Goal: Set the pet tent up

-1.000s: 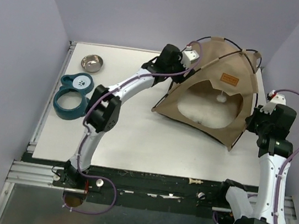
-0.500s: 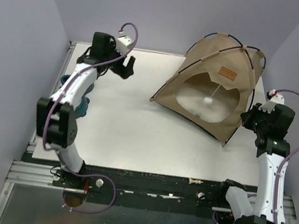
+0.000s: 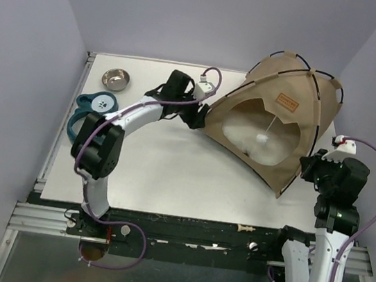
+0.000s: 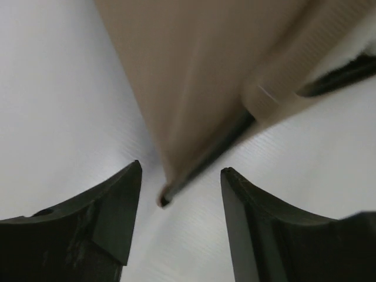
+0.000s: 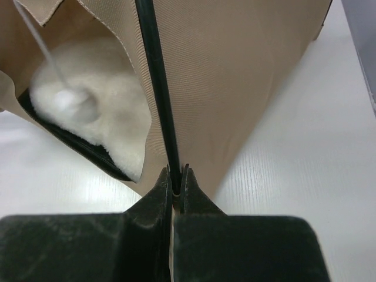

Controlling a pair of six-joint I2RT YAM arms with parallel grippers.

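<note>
pet tent up in upper right, right gripper clamped on a pole, left gripper open at the left corner

top external: the pet tent [image 3: 274, 125] stands on the tabletop [image 3: 169, 173] in the upper right of the frame. its doorway faces the lower edge, and a white pom-pom [image 3: 262, 138] hangs in the doorway. the left gripper [image 3: 196, 116] is just beside the tent's left corner. the right gripper [image 3: 304, 173] is at the lower right corner. the orange-brown label [image 3: 288, 101] sits above the doorway, and its writing is too small to read. a metal bowl [image 3: 115, 78] and a teal ring toy [image 3: 91, 110] are in the upper left, well apart from the tent.

left wrist: the jaws stand apart with nothing gripped. the pole tip [image 4: 163, 200] lies between the fingers [image 4: 117, 217] and seems to touch neither. that pole's long axis runs diagonally from lower centre to upper right, along the edge of the tan fabric [image 4: 194, 76]. as i judge it, the next move turns on this: the tip is dead ahead inside the gap, so closing here would catch it. the left arm is the nearer one for this corner.

right wrist: the gripper is pinched shut on the front pole [image 5: 155, 88], which runs almost straight up the frame from the jaws. tan fabric lies behind the pole. the white fleece lining [image 5: 111, 117] and the black base [image 5: 76, 141] are on the left. no other writing is visible.
</note>
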